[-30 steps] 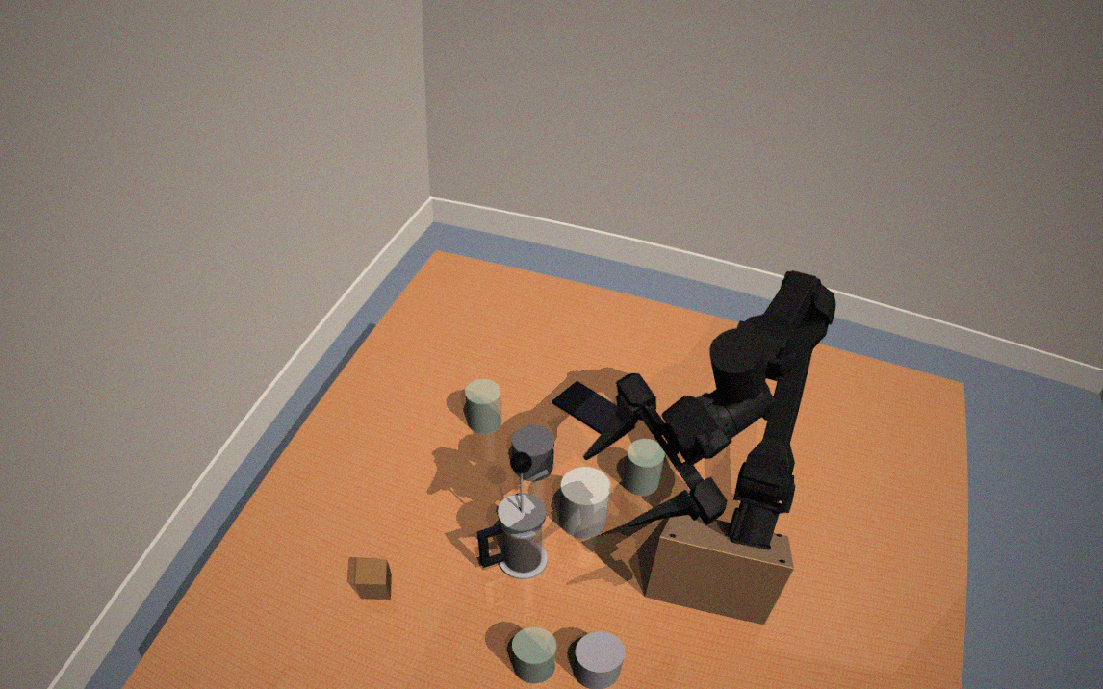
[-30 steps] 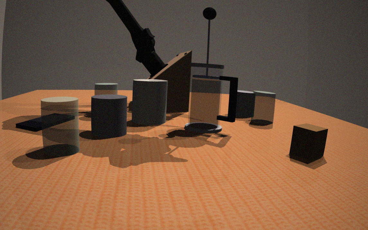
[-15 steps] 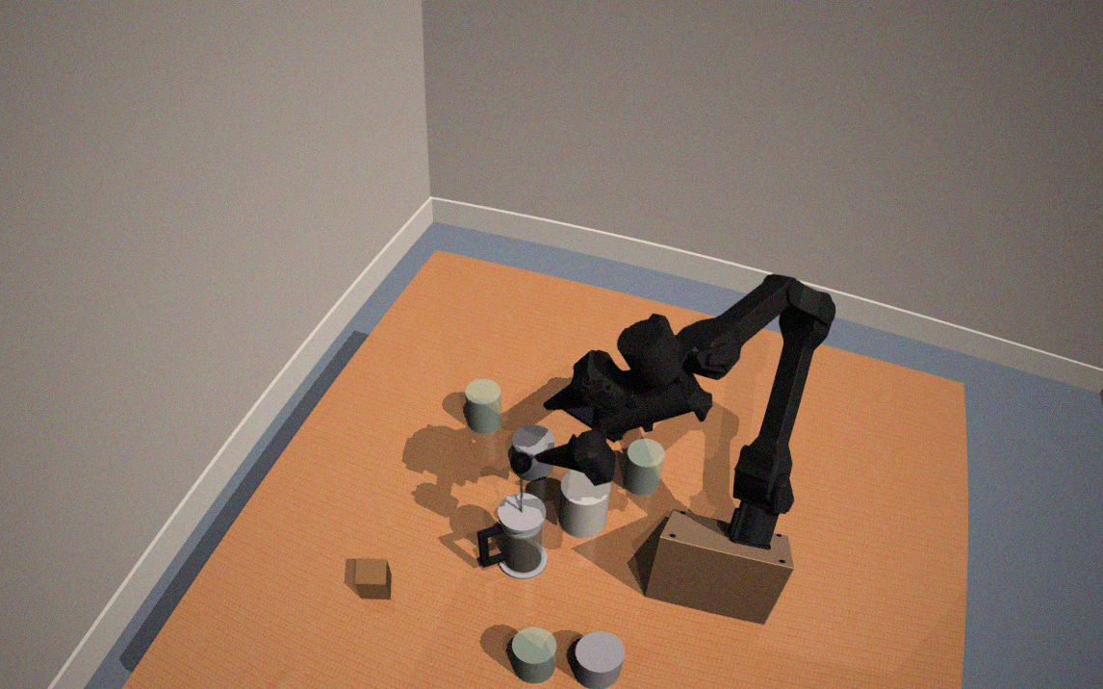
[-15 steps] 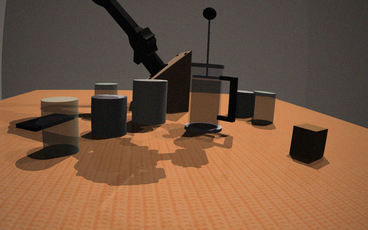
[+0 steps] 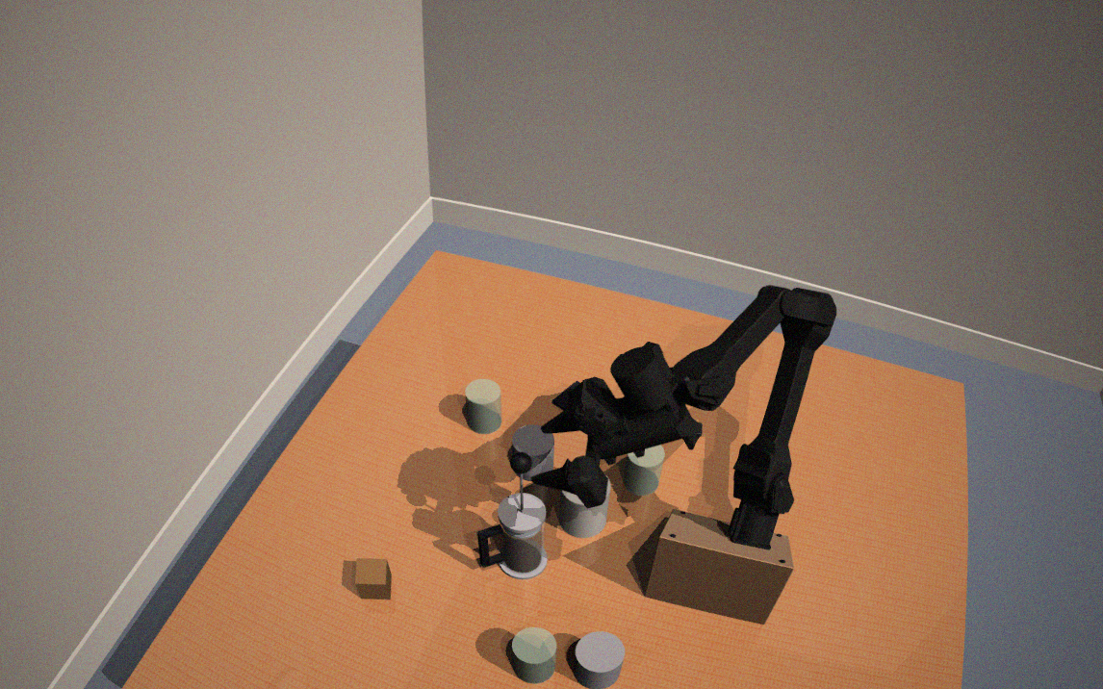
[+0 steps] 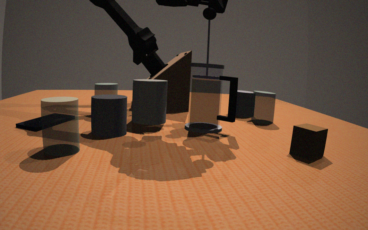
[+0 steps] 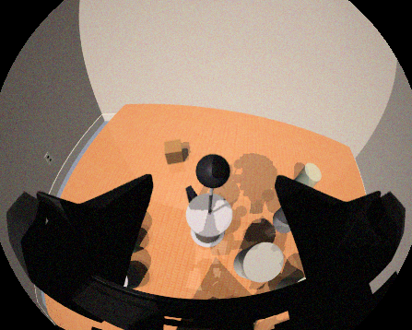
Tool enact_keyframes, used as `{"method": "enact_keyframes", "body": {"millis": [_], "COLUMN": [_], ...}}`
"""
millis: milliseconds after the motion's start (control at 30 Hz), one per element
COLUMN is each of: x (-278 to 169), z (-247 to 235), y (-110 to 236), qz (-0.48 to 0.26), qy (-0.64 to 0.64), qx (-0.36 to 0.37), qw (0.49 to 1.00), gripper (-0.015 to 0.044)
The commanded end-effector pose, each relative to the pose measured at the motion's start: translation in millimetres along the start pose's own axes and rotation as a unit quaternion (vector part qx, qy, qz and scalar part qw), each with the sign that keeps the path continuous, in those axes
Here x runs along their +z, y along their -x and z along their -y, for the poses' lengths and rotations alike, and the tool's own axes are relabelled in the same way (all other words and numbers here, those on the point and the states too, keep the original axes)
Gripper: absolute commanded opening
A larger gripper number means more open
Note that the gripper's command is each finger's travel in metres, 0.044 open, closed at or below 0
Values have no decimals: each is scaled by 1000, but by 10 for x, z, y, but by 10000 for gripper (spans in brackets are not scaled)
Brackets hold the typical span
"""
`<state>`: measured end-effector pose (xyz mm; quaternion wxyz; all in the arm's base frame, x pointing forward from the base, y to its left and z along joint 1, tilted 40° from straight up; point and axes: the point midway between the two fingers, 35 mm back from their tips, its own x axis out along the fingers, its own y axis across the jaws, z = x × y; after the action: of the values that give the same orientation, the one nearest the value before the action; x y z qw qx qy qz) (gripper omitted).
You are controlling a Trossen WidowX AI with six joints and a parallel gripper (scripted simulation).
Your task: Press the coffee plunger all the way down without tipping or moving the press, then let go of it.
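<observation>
The coffee press (image 5: 523,549) (image 6: 205,105) stands upright on the orange mat, its black handle on the side away from the robot base. Its plunger rod (image 6: 208,42) stands high out of the lid (image 7: 203,213), with the round black knob (image 5: 521,463) (image 6: 209,13) (image 7: 213,170) on top. My gripper (image 5: 539,453) (image 7: 216,181) is open and empty. In the wrist view the knob shows between the two wide-apart fingertips, near the middle. In the exterior view only the gripper's lower parts show, at the top edge by the knob. Whether it touches the knob, I cannot tell.
A white canister (image 5: 583,516) (image 6: 149,102) (image 7: 263,263) and a grey one (image 5: 531,443) (image 6: 109,115) stand near the press. A wooden block (image 5: 372,578) (image 6: 308,142) (image 7: 174,151) lies beyond the handle. Several other cups stand around, and a black slab (image 6: 34,124) lies behind a clear cup.
</observation>
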<state>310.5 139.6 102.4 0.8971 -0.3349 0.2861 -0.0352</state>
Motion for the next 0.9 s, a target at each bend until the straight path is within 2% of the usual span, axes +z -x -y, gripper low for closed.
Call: {"method": "enact_keyframes", "body": {"millis": [0,633,867], "x": [-15,-17,-17], "z": [-13,1,1], "y": [-63,-348,-348], "qz": [-2,-1,-1], "qy": [4,4,4], "qx": [1,-1,-1], "qw": [1000,1000,1000], "gripper": [440,440,256]}}
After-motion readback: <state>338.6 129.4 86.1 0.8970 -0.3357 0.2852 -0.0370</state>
